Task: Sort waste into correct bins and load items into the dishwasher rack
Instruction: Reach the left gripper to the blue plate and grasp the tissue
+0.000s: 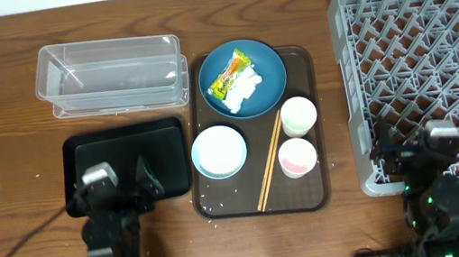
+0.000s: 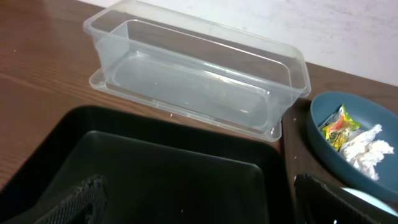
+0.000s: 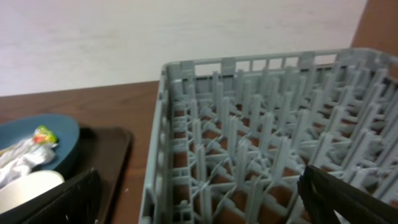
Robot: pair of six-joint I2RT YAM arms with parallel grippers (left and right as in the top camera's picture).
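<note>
Two grippers are hovering low at the near edge of the table, one to each side of the brown serving tray (image 1: 315, 179), and neither is holding anything. The left gripper (image 2: 199, 199) is hanging over the black tray (image 1: 123, 149), which is lying just left of the serving tray. Its jaws are standing wide apart. The right gripper (image 3: 205, 199) is likewise spread wide, hovering over the near-left corner of the dishwasher rack (image 1: 437, 52), which is standing just right of the serving tray. This layout is judged deliberate: bins within the left arm's reach, the rack within the right's.

All sorting work is waiting on the serving tray. The dark-blue dish (image 1: 266, 68) is occupying its far end and is carrying the snack wrapper (image 1: 231, 73) and the crumpled tissue (image 1: 244, 92), the two touching. The pale-blue bowl (image 1: 218, 151) is sitting at its left side, the pale-green cup (image 1: 299, 116) and pink cup (image 1: 298, 157) at its right, with the wooden chopsticks (image 1: 269, 163) lying diagonally between bowl and cups. The clear plastic tub (image 1: 110, 73) is standing off the serving tray's far-left corner, with nothing in it.

Pale specks near the serving tray's near-left corner may be rice grains; they are showing too small to confirm. Both wrist views are cutting off the cups, and the bowl's contents are not legible.
</note>
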